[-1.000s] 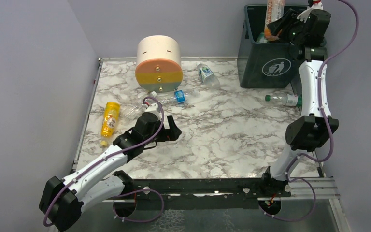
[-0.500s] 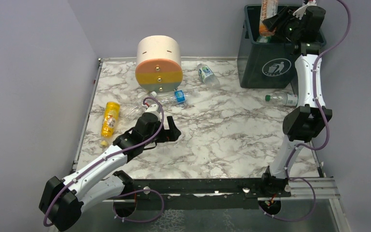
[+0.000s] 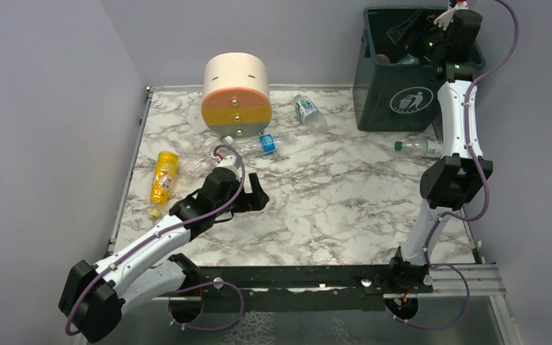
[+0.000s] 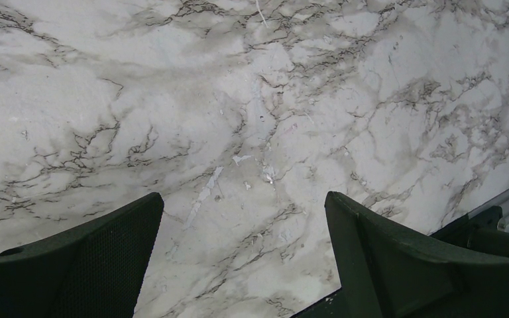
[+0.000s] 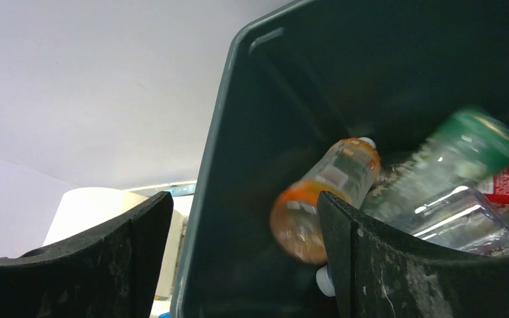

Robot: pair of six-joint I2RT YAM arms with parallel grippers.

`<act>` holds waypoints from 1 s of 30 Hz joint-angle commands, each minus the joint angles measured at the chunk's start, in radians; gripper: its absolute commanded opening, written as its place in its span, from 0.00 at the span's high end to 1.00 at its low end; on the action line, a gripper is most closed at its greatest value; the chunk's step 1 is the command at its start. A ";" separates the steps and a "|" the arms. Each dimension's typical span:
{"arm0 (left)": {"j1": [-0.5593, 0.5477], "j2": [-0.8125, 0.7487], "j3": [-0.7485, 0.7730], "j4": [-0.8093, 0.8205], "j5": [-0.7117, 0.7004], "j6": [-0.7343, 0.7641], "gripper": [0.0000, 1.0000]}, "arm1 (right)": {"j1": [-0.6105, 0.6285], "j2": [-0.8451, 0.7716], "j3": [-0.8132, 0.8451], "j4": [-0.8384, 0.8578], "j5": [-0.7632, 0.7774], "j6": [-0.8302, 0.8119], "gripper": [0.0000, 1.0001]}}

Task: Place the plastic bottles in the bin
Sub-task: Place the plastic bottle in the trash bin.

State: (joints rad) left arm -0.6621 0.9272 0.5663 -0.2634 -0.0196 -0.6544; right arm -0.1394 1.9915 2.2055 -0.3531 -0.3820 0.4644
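Right gripper [image 3: 405, 34] is held over the mouth of the bin [image 3: 374, 93], jaws spread wide, nothing pinched; confirmed in the wrist view [image 5: 245, 265]. An orange bottle [image 5: 318, 199] is seen inside the bin, tilted against the wall and motion-blurred, so it is judged freshly dropped. A green-capped clear bottle [image 5: 467, 149] and a red-labelled bottle [image 5: 504, 185] are piled next to it, so at least three are binned; any deeper ones are hidden. Left gripper [image 3: 256, 192] is parked low over bare marble table [image 4: 258, 99], jaws apart, nothing between them. Left on the table: a yellow-orange bottle [image 3: 163, 176] near the left edge, a clear bottle [image 3: 198, 164] just beside it (hard to make out), a blue-labelled bottle [image 3: 259, 145] in front of the cylindrical drawer unit [image 3: 236, 90], another clear bottle [image 3: 307, 112] between the unit and the bin, and a green-capped bottle [image 3: 420, 148] by the bin's foot, partly hidden by the right arm. Task is judged partly done, five pickups outstanding.
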 commanded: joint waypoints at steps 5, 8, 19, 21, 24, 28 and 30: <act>0.002 0.031 0.038 0.031 -0.013 -0.001 0.01 | -0.006 -0.158 -0.115 0.026 -0.028 -0.008 0.17; 0.002 0.044 0.044 0.037 -0.008 0.002 0.01 | -0.006 -0.254 -0.219 0.041 -0.028 -0.021 0.16; 0.002 0.146 0.090 0.101 0.030 0.015 0.01 | -0.006 -0.629 -0.675 0.062 -0.087 -0.052 0.15; -0.003 0.197 0.124 0.128 0.045 0.016 0.01 | -0.006 -0.691 -0.773 0.059 -0.095 -0.050 0.15; -0.024 0.291 0.196 0.173 0.056 0.016 0.01 | -0.006 -0.771 -0.873 0.036 -0.096 -0.061 0.14; -0.055 0.441 0.325 0.222 0.073 -0.002 0.01 | -0.006 -0.839 -0.957 -0.010 -0.066 -0.080 0.14; -0.079 0.516 0.401 0.245 0.063 -0.008 0.01 | -0.006 -0.866 -0.996 -0.025 -0.066 -0.075 0.14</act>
State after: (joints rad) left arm -0.7033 1.3376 0.8398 -0.1181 0.0177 -0.6510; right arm -0.1394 1.1881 1.2598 -0.3443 -0.4431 0.4091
